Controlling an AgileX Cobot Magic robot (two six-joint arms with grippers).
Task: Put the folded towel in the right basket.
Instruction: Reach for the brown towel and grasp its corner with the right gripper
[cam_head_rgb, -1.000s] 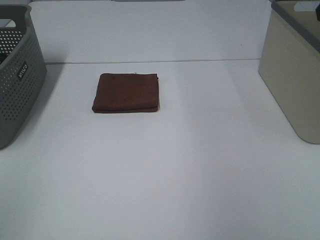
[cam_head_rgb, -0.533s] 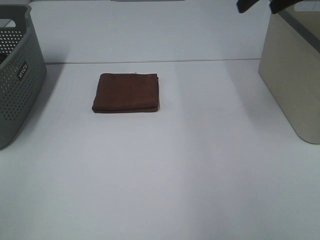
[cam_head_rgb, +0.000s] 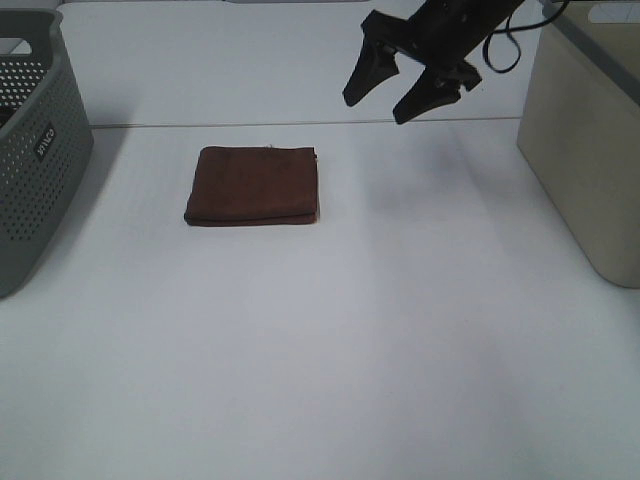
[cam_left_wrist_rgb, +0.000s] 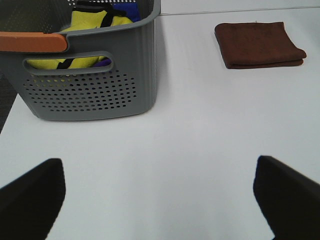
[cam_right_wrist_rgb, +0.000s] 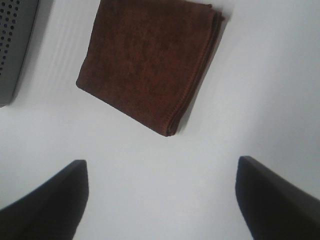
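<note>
Towel (cam_head_rgb: 252, 185) lies flat on the table (cam_head_rgb: 350, 330) left of centre, well apart from the right basket (cam_head_rgb: 590, 150); my right gripper (cam_head_rgb: 382, 100) hangs in air to its right, jaws spread and empty, so I'd centre over it, descend square and pinch all layers.

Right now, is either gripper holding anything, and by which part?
Nothing is held. The right gripper and left gripper are both open; the folded towel lies flat on the table, untouched.

The brown towel (cam_head_rgb: 252, 185) is soft, matt cloth; the grey basket (cam_head_rgb: 30, 150) is perforated plastic; the white surface (cam_head_rgb: 350, 330) looks smooth.
</note>
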